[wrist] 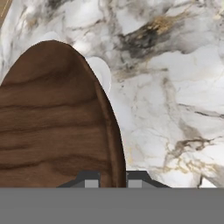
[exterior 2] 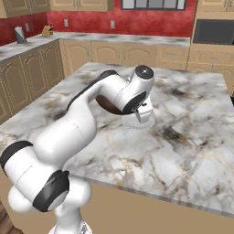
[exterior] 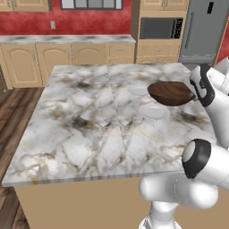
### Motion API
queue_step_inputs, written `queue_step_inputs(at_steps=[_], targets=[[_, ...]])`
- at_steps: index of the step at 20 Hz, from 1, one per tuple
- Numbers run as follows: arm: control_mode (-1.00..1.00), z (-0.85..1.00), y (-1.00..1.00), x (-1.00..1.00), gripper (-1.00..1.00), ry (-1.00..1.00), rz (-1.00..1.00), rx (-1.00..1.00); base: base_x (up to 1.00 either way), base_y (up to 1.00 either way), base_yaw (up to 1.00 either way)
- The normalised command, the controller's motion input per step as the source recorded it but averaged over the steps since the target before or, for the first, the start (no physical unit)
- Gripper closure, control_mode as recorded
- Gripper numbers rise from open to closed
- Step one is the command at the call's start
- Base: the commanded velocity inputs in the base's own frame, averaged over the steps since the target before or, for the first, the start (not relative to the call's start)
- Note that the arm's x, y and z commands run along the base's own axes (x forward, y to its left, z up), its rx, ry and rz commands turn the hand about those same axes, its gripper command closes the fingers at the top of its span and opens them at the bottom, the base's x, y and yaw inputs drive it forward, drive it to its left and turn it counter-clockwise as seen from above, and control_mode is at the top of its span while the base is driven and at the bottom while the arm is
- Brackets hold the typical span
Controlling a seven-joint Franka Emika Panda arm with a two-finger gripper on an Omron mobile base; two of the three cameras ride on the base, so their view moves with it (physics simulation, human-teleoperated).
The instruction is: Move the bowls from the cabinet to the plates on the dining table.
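Two white plates (exterior: 154, 112) under held bowl (exterior: 172, 93), marble dining table (exterior: 89, 129)

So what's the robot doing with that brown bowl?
The robot's gripper is pinching the rim of a dark brown wooden bowl and holding it in the air over the marble dining table. Two white plates lie on the table below it. The bowl is not on a plate yet.

Bright, even rendered light — soft, slightly blurry.
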Motion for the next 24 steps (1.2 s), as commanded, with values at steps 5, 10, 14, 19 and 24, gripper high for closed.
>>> queue_step_inputs(at_steps=[5,10,14,19,24], targets=[[-1.00,0.00,-0.19,0.32,1.00,0.04,0.00,0.00,0.00,0.00,0.00],[-1.00,-0.05,0.00,0.49,1.00,0.04,0.00,0.00,0.00,0.00,0.00],[-1.00,-0.19,0.00,0.64,1.00,0.01,0.00,0.00,0.00,0.00,0.00],[-1.00,-0.21,0.00,0.69,1.00,0.00,0.00,0.00,0.00,0.00,0.00],[-1.00,-0.11,0.00,0.44,1.00,0.00,0.00,0.00,0.00,0.00,0.00]])
